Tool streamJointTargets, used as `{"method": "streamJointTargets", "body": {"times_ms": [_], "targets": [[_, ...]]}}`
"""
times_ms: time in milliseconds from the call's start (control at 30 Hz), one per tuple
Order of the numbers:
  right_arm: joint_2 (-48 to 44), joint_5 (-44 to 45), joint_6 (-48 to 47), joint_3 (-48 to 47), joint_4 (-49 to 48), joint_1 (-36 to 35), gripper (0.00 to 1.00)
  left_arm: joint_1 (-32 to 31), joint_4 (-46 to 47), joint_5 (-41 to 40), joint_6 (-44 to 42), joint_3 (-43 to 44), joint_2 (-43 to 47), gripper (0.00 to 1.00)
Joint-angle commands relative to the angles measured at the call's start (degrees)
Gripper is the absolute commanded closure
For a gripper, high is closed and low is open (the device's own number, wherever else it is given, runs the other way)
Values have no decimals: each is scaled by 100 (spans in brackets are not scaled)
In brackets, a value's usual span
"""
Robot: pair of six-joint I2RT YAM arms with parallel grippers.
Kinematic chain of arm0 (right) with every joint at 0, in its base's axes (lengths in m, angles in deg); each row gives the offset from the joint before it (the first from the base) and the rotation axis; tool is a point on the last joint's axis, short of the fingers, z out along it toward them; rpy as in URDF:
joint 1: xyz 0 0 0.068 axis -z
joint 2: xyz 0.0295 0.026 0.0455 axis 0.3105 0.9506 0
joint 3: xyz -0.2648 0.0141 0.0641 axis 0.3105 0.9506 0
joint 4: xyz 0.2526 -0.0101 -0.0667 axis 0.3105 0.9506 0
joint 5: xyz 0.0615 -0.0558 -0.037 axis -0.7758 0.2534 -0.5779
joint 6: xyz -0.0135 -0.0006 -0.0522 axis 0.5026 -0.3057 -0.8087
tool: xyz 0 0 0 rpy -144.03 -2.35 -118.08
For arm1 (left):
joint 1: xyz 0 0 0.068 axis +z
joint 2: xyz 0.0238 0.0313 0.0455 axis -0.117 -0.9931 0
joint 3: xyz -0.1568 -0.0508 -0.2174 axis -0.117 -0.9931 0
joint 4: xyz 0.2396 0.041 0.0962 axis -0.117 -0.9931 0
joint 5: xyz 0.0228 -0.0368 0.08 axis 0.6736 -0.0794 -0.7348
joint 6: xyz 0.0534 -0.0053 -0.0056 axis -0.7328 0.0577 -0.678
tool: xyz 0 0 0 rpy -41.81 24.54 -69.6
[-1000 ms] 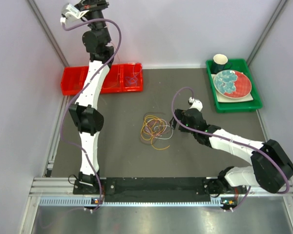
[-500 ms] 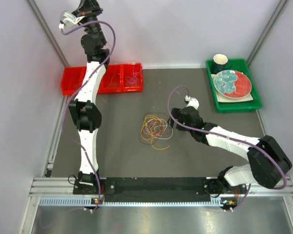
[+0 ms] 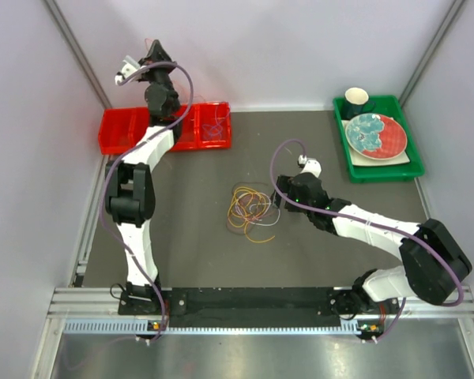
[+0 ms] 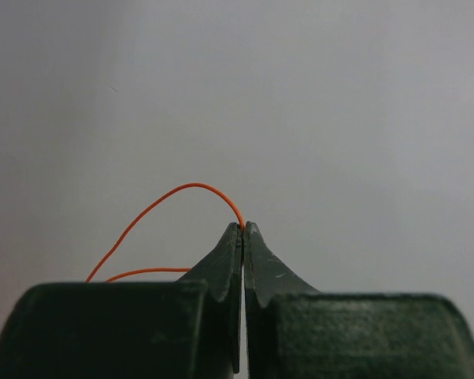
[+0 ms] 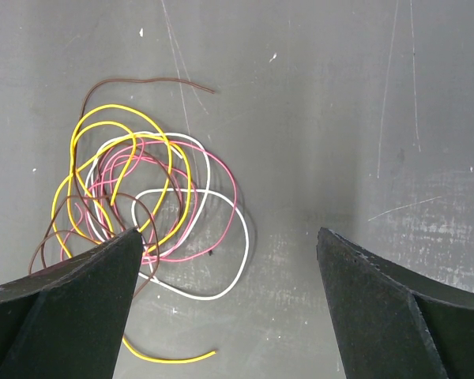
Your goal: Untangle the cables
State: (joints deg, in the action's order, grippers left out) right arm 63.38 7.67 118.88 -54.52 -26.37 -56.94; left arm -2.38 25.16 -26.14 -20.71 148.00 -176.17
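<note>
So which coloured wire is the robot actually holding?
The orange cable, pinched in the left gripper up high; the yellow, pink, white and brown ones lie tangled on the table.

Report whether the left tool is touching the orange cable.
Touching. The left wrist view shows the left tool shut on the orange cable, with the wire pinched right at the tips of the closed jaws.
</note>
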Motion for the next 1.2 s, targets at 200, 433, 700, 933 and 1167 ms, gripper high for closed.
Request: {"method": "streamJointTargets", "body": {"times_ms": [200,433,700,933,1167], "targets": [[18,77,-57,-272,-89,-88,10,-91,151,-360,344,-751,1025,100],[27,60,-57,-272,-98,-88,10,-276,169,-686,-148,-1234,1078,100],[53,51,-66,-290,-98,-87,10,-285,72,-475,106,-1060,744,100],[62,69,-66,-299,-89,-88,10,-285,28,-545,133,-1234,559,100],[62,60,-74,-290,-81,-88,10,-285,98,-668,-349,-1385,357,100]]}}
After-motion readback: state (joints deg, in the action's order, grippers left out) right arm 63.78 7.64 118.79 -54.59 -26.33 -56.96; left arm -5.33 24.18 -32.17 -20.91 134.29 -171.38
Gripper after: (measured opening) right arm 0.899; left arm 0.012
